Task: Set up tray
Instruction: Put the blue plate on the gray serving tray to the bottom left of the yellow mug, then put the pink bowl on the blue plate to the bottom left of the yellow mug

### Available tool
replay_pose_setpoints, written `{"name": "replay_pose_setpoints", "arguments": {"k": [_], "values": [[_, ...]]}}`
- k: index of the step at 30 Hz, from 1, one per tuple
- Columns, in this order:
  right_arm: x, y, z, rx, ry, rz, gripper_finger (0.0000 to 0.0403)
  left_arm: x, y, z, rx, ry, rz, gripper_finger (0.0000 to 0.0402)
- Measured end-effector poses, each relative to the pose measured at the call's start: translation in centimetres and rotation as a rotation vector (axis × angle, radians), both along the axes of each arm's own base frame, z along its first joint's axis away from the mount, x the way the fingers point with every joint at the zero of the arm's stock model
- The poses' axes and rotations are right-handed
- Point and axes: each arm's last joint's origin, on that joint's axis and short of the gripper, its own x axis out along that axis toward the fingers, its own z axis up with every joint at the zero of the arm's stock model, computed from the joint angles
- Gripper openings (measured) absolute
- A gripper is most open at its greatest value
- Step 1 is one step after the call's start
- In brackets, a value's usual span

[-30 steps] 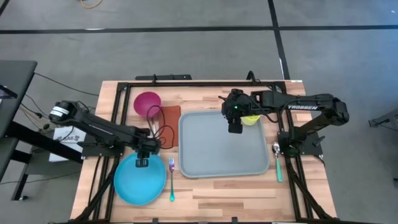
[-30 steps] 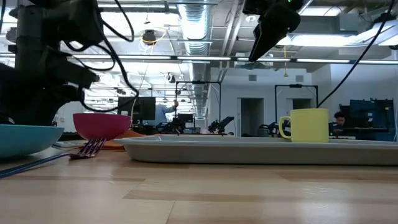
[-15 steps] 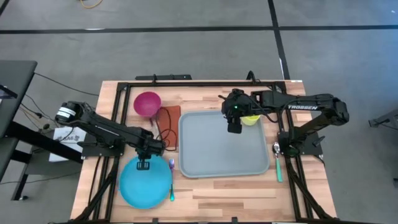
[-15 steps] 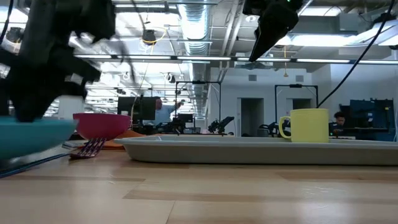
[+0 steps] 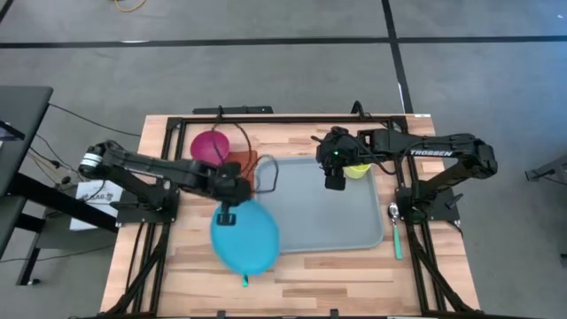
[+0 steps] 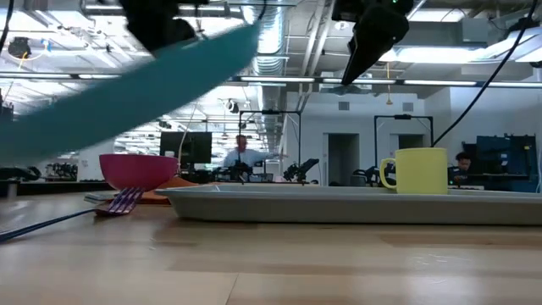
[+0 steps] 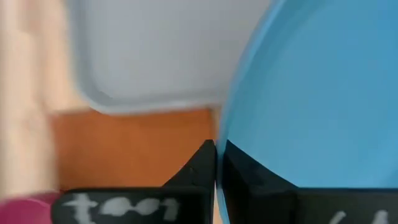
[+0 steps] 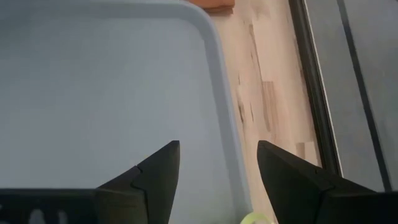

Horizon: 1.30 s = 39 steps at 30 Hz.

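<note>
My left gripper [image 5: 226, 215] is shut on the round blue plate [image 5: 246, 237], which hangs lifted and tilted over the wood, its right part above the left rim of the pale grey-blue tray [image 5: 319, 206]. In the low view the plate [image 6: 127, 102] slants across the upper left. My right gripper [image 5: 335, 180] hovers open over the tray's far part [image 8: 93, 81], touching nothing. A yellow mug [image 5: 358, 168] stands in the tray's far right corner. My left gripper pinches the plate's rim [image 7: 225, 163] on its far left side between its two fingers, one on the upper face and one beneath. The fingers come from above, slanting. The plate is lifted clear of the table and tilted, its near side lower.
A pink bowl [image 5: 210, 145] and an orange-brown napkin [image 5: 244, 165] lie at the far left of the tray. A fork's handle end [image 5: 245, 280] shows below the plate. A teal-handled spoon [image 5: 395, 232] lies right of the tray. Bare wood lies along the near edge.
My left gripper has shut on the plate's rim, risen and gone toward the table's right, toward the tray. The plate, flat on the table before, is now lifted clear and tilted, partly over the tray's left rim. The fork has stayed where it was.
</note>
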Motion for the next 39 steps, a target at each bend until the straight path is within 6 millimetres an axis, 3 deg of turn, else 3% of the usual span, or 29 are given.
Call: {"name": "replay_pose_setpoints", "arguments": {"k": [5, 8, 15, 20, 27, 39], "values": [[-0.5, 0.1, -0.3, 0.006, 0.059, 0.0, 0.0209, 3.7, 2.6, -0.8, 0.104, -0.107, 0.062, 0.0], [-0.8, 0.1, -0.5, 0.025, 0.094, -0.027, 0.0209, 6.5, 4.0, -2.1, 0.054, -0.153, 0.144, 0.0], [-1.9, 0.2, -0.9, 0.063, 0.191, -0.087, 0.0209, 11.0, 6.2, -4.2, -0.002, -0.104, 0.186, 0.0], [-2.0, 0.2, -1.0, 0.081, 0.197, -0.122, 0.0209, 13.3, 7.1, -6.7, 0.034, -0.034, 0.18, 0.0], [-2.2, 0.2, -1.1, 0.083, 0.219, -0.124, 0.0209, 14.3, 8.2, -10.3, -0.027, 0.081, 0.12, 0.002], [-2.2, 0.2, -1.1, 0.08, 0.221, -0.117, 0.0209, 14.8, 8.8, -10.3, 0.098, 0.048, 0.076, 0.0105]]}}
